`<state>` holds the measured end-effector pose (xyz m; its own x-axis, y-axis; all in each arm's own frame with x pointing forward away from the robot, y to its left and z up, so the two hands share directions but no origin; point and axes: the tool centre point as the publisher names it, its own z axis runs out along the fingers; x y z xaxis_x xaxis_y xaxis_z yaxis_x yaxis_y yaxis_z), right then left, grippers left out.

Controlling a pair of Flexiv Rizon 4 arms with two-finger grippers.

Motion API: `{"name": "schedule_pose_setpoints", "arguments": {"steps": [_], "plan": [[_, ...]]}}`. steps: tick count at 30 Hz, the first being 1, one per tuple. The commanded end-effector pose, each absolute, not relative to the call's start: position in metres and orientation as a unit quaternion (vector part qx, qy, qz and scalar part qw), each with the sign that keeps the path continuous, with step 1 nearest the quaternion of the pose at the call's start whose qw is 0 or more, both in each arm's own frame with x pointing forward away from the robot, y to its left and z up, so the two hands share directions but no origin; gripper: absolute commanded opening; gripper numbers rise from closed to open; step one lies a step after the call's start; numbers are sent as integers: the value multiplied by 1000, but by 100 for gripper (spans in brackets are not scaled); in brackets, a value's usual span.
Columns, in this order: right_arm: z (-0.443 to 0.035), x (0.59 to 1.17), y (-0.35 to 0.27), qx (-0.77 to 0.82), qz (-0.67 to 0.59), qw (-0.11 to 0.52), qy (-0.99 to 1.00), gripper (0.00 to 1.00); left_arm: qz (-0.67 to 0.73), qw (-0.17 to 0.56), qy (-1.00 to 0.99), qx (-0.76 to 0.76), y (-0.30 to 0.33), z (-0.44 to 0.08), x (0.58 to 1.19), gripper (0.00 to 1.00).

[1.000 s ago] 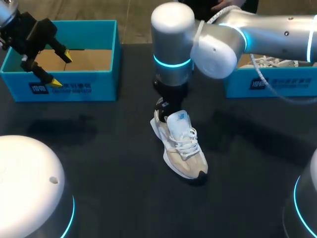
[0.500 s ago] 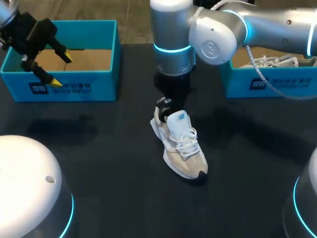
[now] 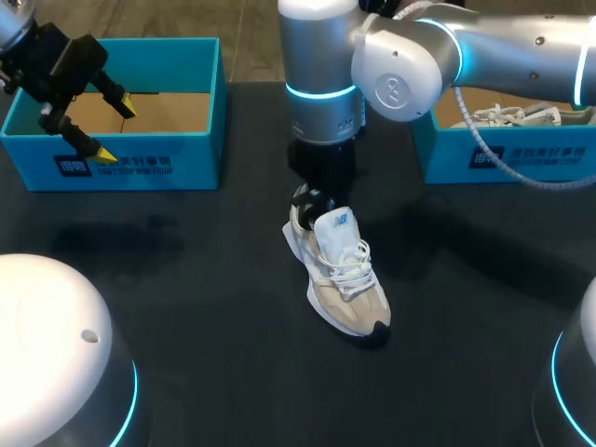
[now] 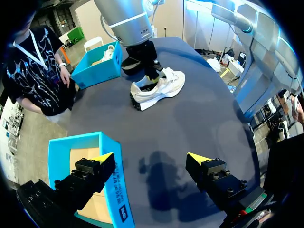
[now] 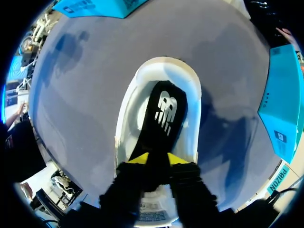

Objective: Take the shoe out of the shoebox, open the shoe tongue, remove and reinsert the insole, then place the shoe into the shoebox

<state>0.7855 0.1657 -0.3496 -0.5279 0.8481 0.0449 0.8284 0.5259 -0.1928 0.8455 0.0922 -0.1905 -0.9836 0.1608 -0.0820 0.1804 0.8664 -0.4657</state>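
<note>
Left gripper (image 4: 149,159) held aloft, yellow-tipped fingers spread wide. Right gripper (image 5: 157,158) points straight down, fingertips pinching the black insole (image 5: 165,111).

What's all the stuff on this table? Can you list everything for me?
shoe: one, white and beige, middle of the table.
insole: one, black, at the shoe's opening.
left shoebox: one, blue, far left, brown floor showing.
right shoebox: one, blue, far right.
second shoe: one, white, inside the right shoebox.
table: one, dark.
left fingers: two, yellow-tipped, open, over the left shoebox.
right fingers: two, yellow-tipped, shut on the insole.
</note>
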Motion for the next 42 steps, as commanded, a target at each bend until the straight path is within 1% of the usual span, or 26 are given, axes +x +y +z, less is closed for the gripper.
{"name": "schedule_pose_setpoints", "arguments": {"steps": [1, 15, 24, 35, 36, 37, 38, 39, 40, 42], "plan": [[-351, 786, 169, -480, 73, 69, -872, 100, -241, 20, 966, 89, 93, -190, 845, 100], [-349, 784, 172, -475, 81, 72, -873, 100, -241, 20, 966, 89, 93, -190, 845, 100], [-338, 783, 176, -474, 80, 59, -875, 100, -241, 20, 966, 89, 93, -190, 845, 100], [-306, 768, 170, -493, 57, 23, -868, 99, -241, 20, 966, 89, 93, -190, 845, 100], [-304, 767, 169, -496, 57, 21, -866, 85, -241, 20, 966, 89, 93, -190, 845, 100], [-303, 765, 168, -496, 56, 21, -866, 75, -241, 20, 966, 89, 93, -190, 845, 100], [-302, 764, 167, -499, 54, 19, -865, 71, -241, 20, 966, 89, 93, -190, 845, 100], [-302, 762, 166, -500, 54, 19, -864, 64, -241, 20, 966, 89, 93, -190, 845, 100], [-302, 761, 166, -501, 54, 18, -864, 55, -241, 20, 966, 89, 93, -190, 845, 100], [-301, 758, 166, -504, 54, 12, -862, 49, -241, 20, 966, 89, 93, -190, 845, 100]]}}
